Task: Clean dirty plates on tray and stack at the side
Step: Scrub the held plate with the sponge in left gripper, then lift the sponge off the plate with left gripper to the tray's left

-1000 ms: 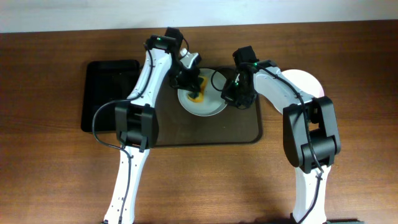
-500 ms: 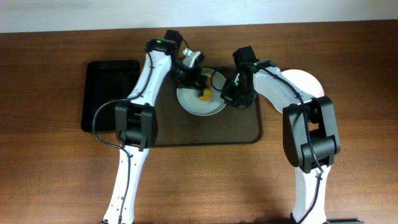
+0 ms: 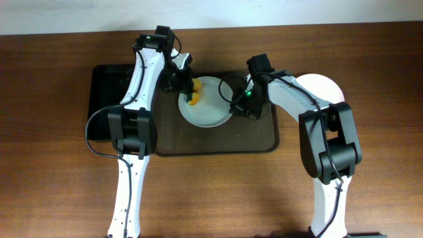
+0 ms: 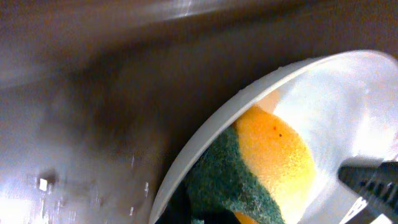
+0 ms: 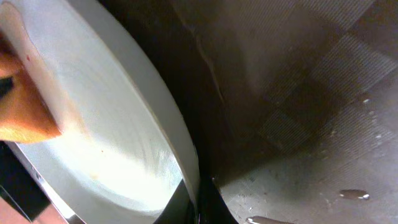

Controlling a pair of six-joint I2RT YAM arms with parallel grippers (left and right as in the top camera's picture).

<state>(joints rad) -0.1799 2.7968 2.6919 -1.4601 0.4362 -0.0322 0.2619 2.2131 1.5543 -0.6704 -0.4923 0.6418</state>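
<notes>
A white plate [image 3: 208, 106] sits tilted on the dark brown tray [image 3: 258, 142]. My left gripper [image 3: 186, 84] is shut on a yellow and green sponge [image 3: 193, 94], which presses on the plate's upper left part; the sponge [image 4: 261, 168] shows against the plate [image 4: 348, 112] in the left wrist view. My right gripper [image 3: 236, 106] is shut on the plate's right rim [image 5: 177, 149]. More white plates [image 3: 324, 89] lie stacked on the table to the right of the tray, partly hidden by my right arm.
A smaller black tray [image 3: 109, 99] lies on the table left of the brown tray. Wet spots [image 5: 354, 194] lie on the brown tray surface. Wooden table [image 3: 53, 185] surrounds both trays.
The plate and both grippers have shifted left on the tray. My left gripper has moved the sponge from the plate's middle to its upper left part.
</notes>
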